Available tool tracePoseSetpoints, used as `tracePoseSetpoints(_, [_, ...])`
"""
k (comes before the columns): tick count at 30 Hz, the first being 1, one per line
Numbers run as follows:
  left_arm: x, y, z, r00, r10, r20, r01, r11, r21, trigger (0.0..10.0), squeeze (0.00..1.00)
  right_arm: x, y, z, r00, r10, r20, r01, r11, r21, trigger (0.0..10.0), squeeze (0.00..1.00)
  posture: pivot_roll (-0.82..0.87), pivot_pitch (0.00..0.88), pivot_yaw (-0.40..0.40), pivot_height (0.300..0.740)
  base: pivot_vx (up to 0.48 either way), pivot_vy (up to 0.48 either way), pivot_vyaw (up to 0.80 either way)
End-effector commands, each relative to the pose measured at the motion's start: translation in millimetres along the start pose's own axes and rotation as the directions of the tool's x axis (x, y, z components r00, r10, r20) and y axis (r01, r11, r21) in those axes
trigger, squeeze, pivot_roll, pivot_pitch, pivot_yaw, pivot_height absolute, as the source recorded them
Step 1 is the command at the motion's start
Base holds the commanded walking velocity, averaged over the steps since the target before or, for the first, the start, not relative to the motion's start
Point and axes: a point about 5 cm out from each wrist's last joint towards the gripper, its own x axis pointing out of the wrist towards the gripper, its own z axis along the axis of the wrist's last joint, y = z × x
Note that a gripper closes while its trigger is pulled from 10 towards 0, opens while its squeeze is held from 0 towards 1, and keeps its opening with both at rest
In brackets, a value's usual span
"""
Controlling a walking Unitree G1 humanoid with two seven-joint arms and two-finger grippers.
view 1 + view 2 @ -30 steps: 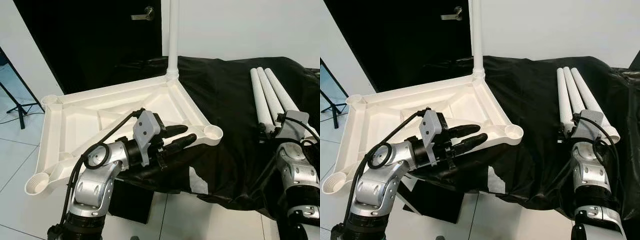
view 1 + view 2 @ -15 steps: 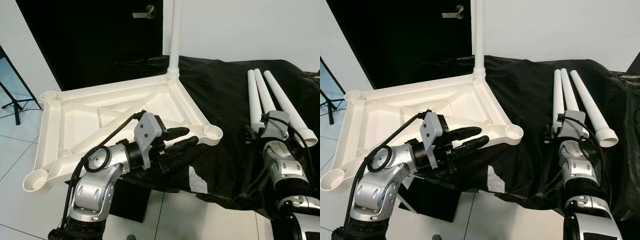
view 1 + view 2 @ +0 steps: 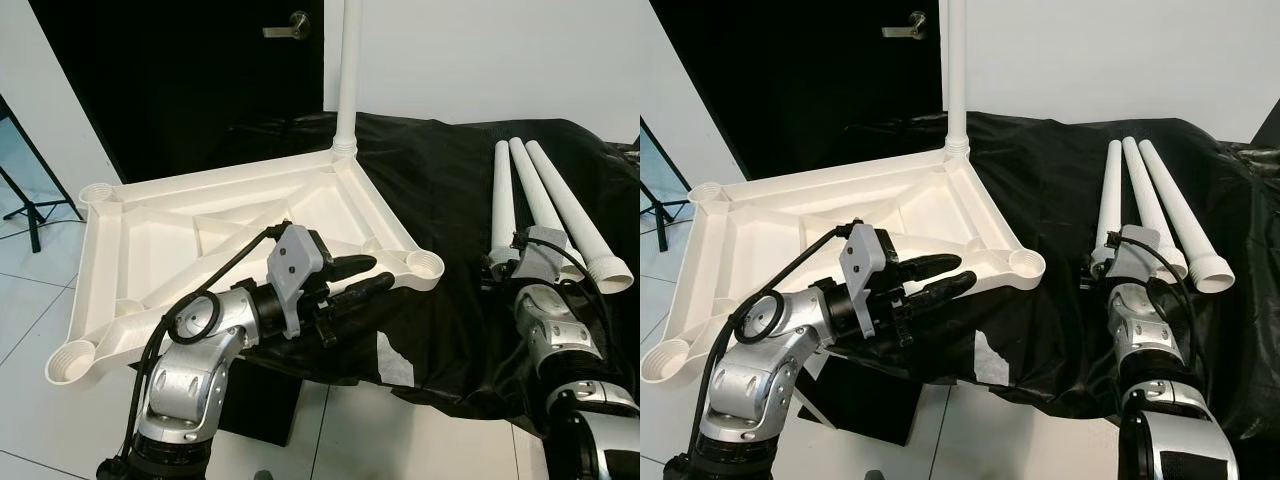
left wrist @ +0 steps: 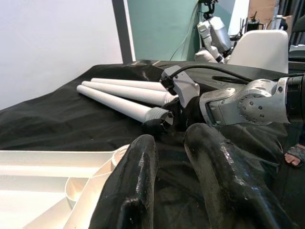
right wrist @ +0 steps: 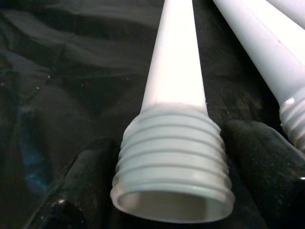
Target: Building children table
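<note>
Your left arm (image 3: 190,370) is bent at the elbow, its forearm reaching forward and to the right. Your left gripper (image 3: 362,276) points the same way, level, its two black fingers (image 4: 138,186) a little apart with nothing between them. Your right arm (image 3: 1145,345) stretches straight ahead. Your right gripper (image 5: 174,191) lies low, one black finger (image 5: 83,186) on each side of the threaded end it is closing around.

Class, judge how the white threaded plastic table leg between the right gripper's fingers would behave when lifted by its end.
The white plastic table leg looks stiff and hollow, so probably light. Being round and tapered, it may roll on the black cloth if released. Held at its threaded end by the right gripper, its long far end could sag downward.
</note>
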Motion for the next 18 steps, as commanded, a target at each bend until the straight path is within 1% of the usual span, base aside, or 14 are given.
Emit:
tracePoseSetpoints(1, [-1.7, 8.2, 3, 0.988, 0.154, -0.001, -0.154, 0.988, 0.014, 10.0, 0.00, 0.8, 3.0, -3, 1.000, -0.011, -0.003, 0.011, 0.999, 0.037, 10.0, 0.00, 0.07, 0.000, 0.007, 0.740, 0.000, 0.000, 0.00])
tracePoseSetpoints(3, [-2.0, 8.4, 3, 0.988, 0.153, -0.003, -0.153, 0.988, 0.016, 10.0, 0.00, 1.7, 4.4, -4, 1.000, -0.014, -0.004, 0.014, 0.999, 0.049, 10.0, 0.00, 0.08, 0.000, 0.011, 0.740, 0.000, 0.000, 0.00])
tracePoseSetpoints(4, [-2.3, 8.7, 4, 0.988, 0.155, -0.005, -0.154, 0.988, 0.023, 10.0, 0.00, 2.3, 5.1, -5, 1.000, -0.018, -0.011, 0.019, 0.998, 0.054, 6.3, 0.00, 0.08, 0.000, 0.012, 0.740, 0.000, 0.000, 0.00])
tracePoseSetpoints(5, [-2.3, 8.7, 4, 0.988, 0.155, -0.005, -0.154, 0.988, 0.023, 10.0, 0.00, 2.3, 5.1, -5, 1.000, -0.018, -0.011, 0.019, 0.998, 0.054, 6.3, 0.00, 0.08, 0.000, 0.012, 0.740, 0.000, 0.000, 0.00])
tracePoseSetpoints(6, [-2.8, 9.1, 4, 0.988, 0.156, -0.007, -0.156, 0.987, 0.027, 10.0, 0.00, 2.7, 6.4, -6, 1.000, -0.021, -0.016, 0.022, 0.998, 0.061, 4.1, 0.00, 0.08, 0.000, 0.015, 0.740, 0.000, 0.000, 0.00])
tracePoseSetpoints(7, [-3.5, 9.8, 4, 0.987, 0.161, -0.010, -0.161, 0.986, 0.033, 10.0, 0.00, 2.8, 8.4, -9, 0.999, -0.019, -0.030, 0.022, 0.997, 0.080, 0.0, 0.00, 0.08, 0.000, 0.017, 0.740, 0.000, 0.000, 0.00])
tracePoseSetpoints(12, [-4.8, 12.8, 3, 0.983, 0.183, -0.035, -0.181, 0.983, 0.035, 10.0, 0.00, 1.8, 13.2, -18, 0.998, -0.004, -0.069, 0.011, 0.994, 0.106, 0.0, 0.00, 0.09, 0.000, 0.013, 0.740, 0.000, 0.000, 0.00])
tracePoseSetpoints(15, [-4.8, 15.6, 1, 0.978, 0.204, -0.049, -0.203, 0.979, 0.036, 10.0, 0.00, 1.1, 14.6, -20, 0.998, 0.003, -0.064, 0.003, 0.994, 0.107, 0.0, 0.00, 0.09, 0.000, 0.011, 0.740, 0.000, 0.000, 0.00])
tracePoseSetpoints(16, [-4.3, 17.9, 0, 0.973, 0.223, -0.062, -0.222, 0.975, 0.025, 10.0, 0.00, 1.0, 15.6, -19, 0.998, 0.007, -0.055, -0.001, 0.994, 0.112, 0.0, 0.00, 0.09, 0.000, 0.011, 0.740, 0.000, 0.000, 0.00])
tracePoseSetpoints(17, [-3.9, 19.5, -1, 0.970, 0.234, -0.071, -0.233, 0.972, 0.019, 10.0, 0.00, 0.9, 16.5, -16, 0.999, 0.011, -0.034, -0.007, 0.993, 0.117, 1.9, 0.00, 0.09, 0.000, 0.010, 0.740, 0.000, 0.000, 0.00])
tracePoseSetpoints(18, [-3.4, 20.2, -2, 0.969, 0.236, -0.074, -0.236, 0.972, 0.007, 10.0, 0.00, 0.7, 17.6, -14, 1.000, 0.013, -0.013, -0.012, 0.994, 0.112, 4.6, 0.00, 0.08, 0.000, 0.009, 0.740, 0.000, 0.000, 0.00])
